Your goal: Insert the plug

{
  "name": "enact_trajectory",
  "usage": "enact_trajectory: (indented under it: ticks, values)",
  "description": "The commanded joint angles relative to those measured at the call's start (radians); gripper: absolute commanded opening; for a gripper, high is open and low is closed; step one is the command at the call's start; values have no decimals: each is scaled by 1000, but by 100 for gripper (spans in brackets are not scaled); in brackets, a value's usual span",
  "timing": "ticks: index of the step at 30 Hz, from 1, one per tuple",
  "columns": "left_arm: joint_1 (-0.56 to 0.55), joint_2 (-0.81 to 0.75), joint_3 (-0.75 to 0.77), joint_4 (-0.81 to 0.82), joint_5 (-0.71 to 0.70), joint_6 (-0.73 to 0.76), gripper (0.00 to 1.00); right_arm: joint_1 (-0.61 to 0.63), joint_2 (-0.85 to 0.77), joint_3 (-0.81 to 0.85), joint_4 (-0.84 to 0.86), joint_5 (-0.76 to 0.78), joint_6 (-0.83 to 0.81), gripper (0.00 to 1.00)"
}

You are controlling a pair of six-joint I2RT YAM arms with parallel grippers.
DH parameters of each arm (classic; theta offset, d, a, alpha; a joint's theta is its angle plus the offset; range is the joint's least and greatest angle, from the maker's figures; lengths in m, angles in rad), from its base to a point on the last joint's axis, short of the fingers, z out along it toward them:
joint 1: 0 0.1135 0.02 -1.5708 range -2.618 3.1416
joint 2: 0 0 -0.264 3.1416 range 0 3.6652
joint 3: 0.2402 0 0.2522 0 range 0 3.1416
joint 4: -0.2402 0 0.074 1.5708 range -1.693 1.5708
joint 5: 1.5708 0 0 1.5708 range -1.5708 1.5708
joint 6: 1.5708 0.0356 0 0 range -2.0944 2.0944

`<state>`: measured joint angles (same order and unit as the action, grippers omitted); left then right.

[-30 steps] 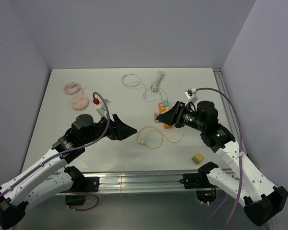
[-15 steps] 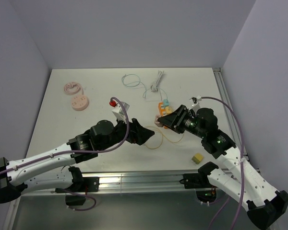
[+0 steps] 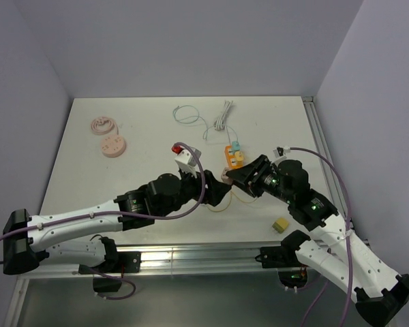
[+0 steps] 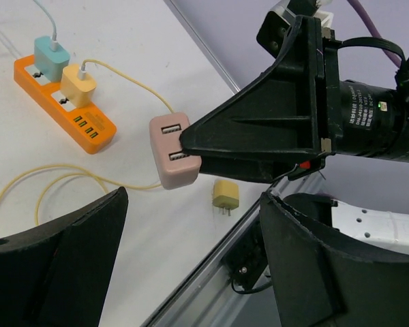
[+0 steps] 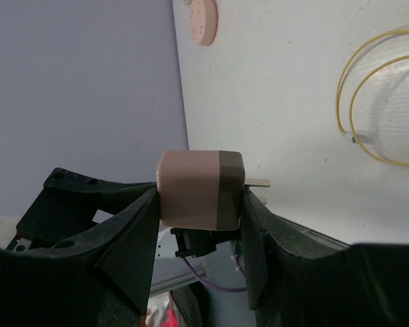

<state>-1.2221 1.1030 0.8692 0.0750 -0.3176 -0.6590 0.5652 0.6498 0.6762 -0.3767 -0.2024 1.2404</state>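
Note:
The plug is a pink cube with a darker face and metal prongs pointing right. My right gripper is shut on it and holds it above the table. In the left wrist view the same plug shows two USB ports at the tips of the right gripper's black fingers. The orange power strip lies beyond it with a teal and a yellow adapter plugged in. My left gripper is open, empty, and faces the plug from close by. From above, the left gripper sits just left of the right gripper.
A small yellow adapter lies near the table's front right edge. A yellow cable loop lies beside the strip. A pink disc and its coiled pink cable rest at the back left. White and green cables lie at the back.
My left arm has swung right across the table until its gripper sits next to the right gripper. The right gripper has moved slightly nearer, still holding the plug.

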Motion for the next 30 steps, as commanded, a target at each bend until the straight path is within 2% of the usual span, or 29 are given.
enact_trajectory:
  ticks: [1,7,26,30]
  values:
    - [-30,35,68,65,-66,53,83,21,-6,26,13,20,54,0]
    - [-51,47,64,72,-121,56,81,50,-29,28,18,32,77,0]
    - [-53,86,65,80,-147,61,55,127,-52,39,9,72,106,0]
    - [-53,87,63,69,-161,64,55,136,-49,31,21,67,117,0]
